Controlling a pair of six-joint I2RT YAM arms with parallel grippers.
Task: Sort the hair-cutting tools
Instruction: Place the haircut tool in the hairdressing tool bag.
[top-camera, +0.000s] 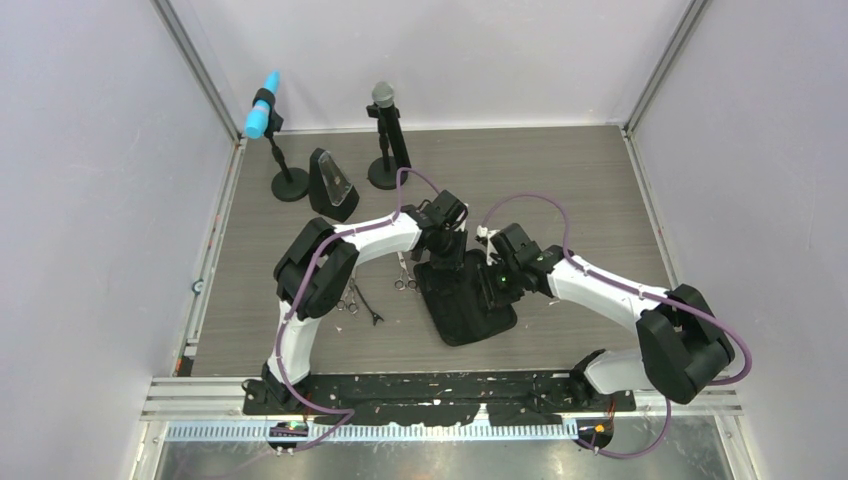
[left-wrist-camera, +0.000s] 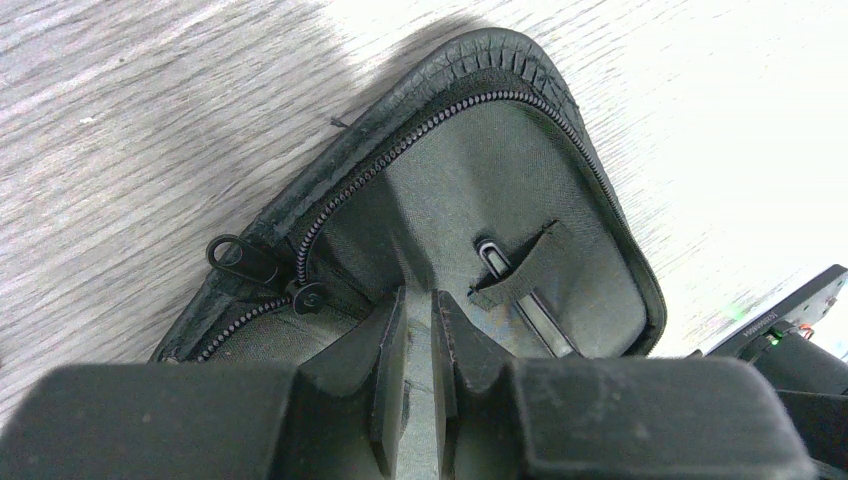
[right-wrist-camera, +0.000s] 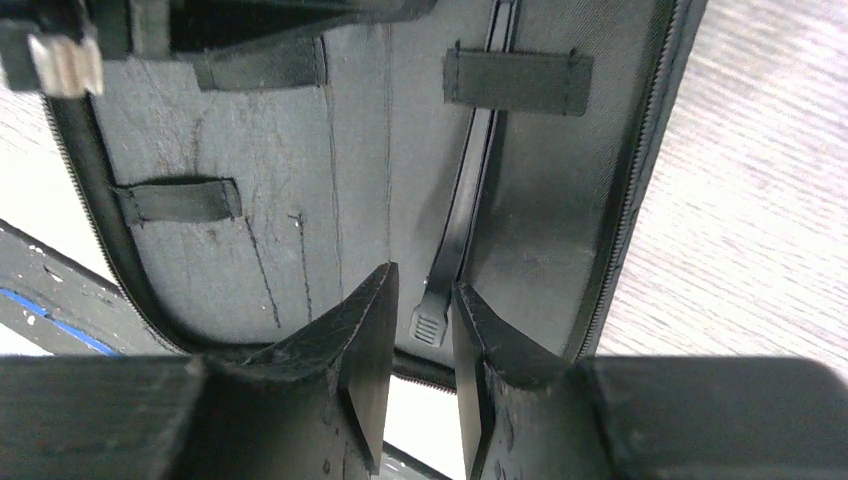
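The black zippered pouch (top-camera: 470, 312) lies open on the table; its grey lining shows in the left wrist view (left-wrist-camera: 450, 170) and in the right wrist view (right-wrist-camera: 290, 200). A thin black hair clip (right-wrist-camera: 462, 200) lies inside it, tucked under an elastic strap (right-wrist-camera: 517, 80); it also shows in the left wrist view (left-wrist-camera: 500, 262). My right gripper (right-wrist-camera: 420, 275) is open, its tips either side of the clip's ridged end without gripping it. My left gripper (left-wrist-camera: 420, 295) hovers over the far end, jaws a narrow gap apart and empty. Two silver scissors (top-camera: 403, 282) (top-camera: 349, 300) and another clip (top-camera: 373, 313) lie left of the pouch. I do not see the comb.
Two microphones on round black bases (top-camera: 290, 185) (top-camera: 383, 178) stand at the back left, with a black wedge-shaped object (top-camera: 333, 187) between them. Both arms meet over the pouch, grippers (top-camera: 447, 245) (top-camera: 497, 280) close together. Grey walls enclose the table.
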